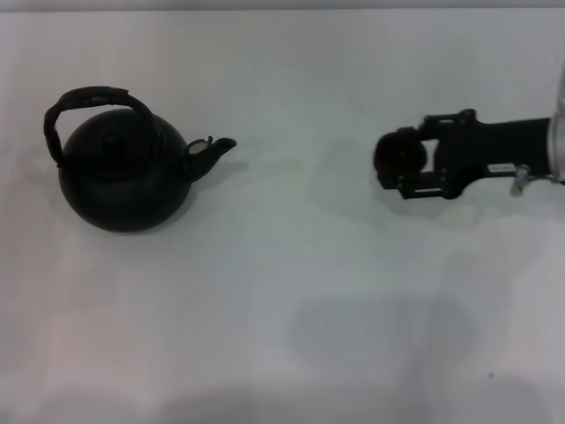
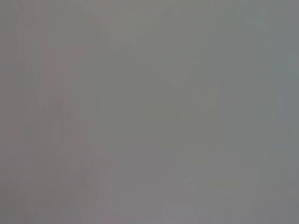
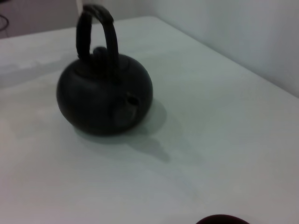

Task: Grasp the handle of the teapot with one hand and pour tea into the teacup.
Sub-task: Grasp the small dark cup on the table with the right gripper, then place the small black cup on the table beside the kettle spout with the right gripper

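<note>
Worktop (image 1: 291,353), white and bare in its near half, with only faint shadows falling across it.

Further back, level with each other, the task's things sit well apart. On the robot's right, the right gripper (image 1: 395,161) reaches in sideways from the edge, arm held low and slanting down over the surface. Its fingers are clenched around the teacup (image 1: 399,157), a small dark round shape at the tip. The right wrist view catches only a sliver of the dark rim at the frame edge (image 3: 222,219). My judgement: the cup is being carried or steadied so that it ends up within reach of the spout, since it is too far off for pouring as things stand.

On the robot's left, the teapot (image 1: 122,177) stands upright on the worktop, untouched. The spout (image 1: 214,150) points toward the cup side, which suits a pour in that direction. The handle (image 1: 84,102) arches over the lid knob (image 3: 99,51), free, with clear room above and beneath for fingers to close around it.

Left gripper: not seen anywhere. Its wrist camera shows only a flat grey field, so nothing can be said of its fingers. Presumably parked off to the side. Handle not yet grasped; pouring not begun.
</note>
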Controlling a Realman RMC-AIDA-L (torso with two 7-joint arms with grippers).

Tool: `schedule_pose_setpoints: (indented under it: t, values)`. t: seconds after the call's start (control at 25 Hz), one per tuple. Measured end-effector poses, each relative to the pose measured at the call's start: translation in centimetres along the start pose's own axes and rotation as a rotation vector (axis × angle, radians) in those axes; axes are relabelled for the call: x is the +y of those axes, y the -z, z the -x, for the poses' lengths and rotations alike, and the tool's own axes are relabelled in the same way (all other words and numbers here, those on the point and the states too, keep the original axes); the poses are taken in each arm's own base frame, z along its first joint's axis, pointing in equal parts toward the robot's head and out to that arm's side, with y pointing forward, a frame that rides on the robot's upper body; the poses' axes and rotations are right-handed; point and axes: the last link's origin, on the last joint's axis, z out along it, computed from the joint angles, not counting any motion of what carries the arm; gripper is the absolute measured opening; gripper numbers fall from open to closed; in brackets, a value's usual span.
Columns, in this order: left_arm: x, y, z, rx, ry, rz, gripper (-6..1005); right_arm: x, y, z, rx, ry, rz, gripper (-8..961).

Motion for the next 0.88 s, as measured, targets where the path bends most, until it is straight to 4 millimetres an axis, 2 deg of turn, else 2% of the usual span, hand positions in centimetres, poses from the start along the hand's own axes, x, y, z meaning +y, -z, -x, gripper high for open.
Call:
schedule_pose_setpoints:
  t: [0.12, 0.32, 0.48, 0.76, 0.88]
  values:
    - [0.1, -0.1, 0.0, 0.001, 0.001, 0.003, 830, 0.3, -1.2, 1.2, 0.009, 0.018, 0.026, 744]
    - [0.3, -0.2, 0.0, 0.002, 0.004, 0.006, 830, 0.8, -4.4, 3.2, 0.062, 0.075, 0.037, 752]
    - [0.3, -0.2, 0.0, 0.002, 0.006, 0.008, 830, 1.1, -6.1, 3.9, 0.090, 0.113, 0.016, 758]
    - [0.5, 0.0, 0.2, -0.009, 0.018, 0.017, 830, 2.1, -7.9, 3.9, 0.123, 0.166, -0.003, 768]
    - [0.5, 0.1, 0.2, -0.009, 0.018, 0.016, 830, 2.4, -8.4, 3.1, 0.148, 0.165, -0.001, 773]
